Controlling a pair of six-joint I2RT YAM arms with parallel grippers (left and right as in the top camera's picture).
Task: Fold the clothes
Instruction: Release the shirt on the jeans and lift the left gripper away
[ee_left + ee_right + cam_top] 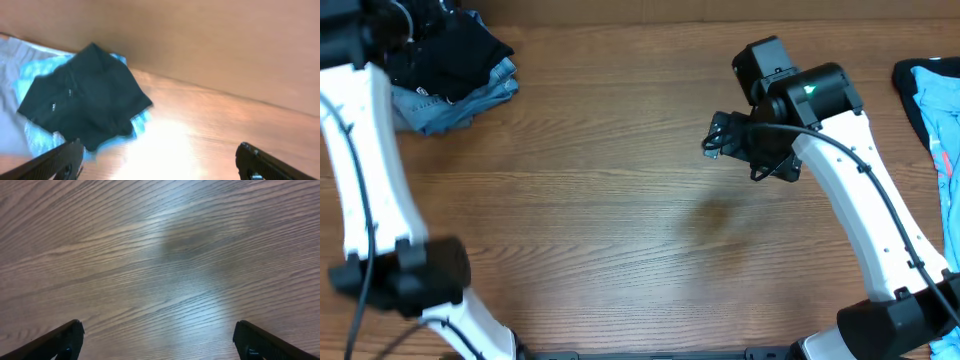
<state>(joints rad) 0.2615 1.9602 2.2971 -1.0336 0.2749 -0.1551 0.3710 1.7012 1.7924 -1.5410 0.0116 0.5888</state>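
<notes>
Fabric, black and soft: the black garment (85, 95) lies atop light blue denim jeans (37, 67) at the far left corner of the table (620, 150); my left gripper (160, 156) hangs above it, jaws spread, empty; right gripper (157, 336) likewise, over bare wood; I judge it light and limp; I'd pinch an outer edge.

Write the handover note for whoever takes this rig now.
Left gripper: open, empty, by the black garment.
Right gripper: open, empty, over bare table.
Black garment: lies in a compact fold on the jeans, at the far left corner.
Done: the fold, it seems.
Left: draw the left arm clear and check that the fold is neat.
</notes>
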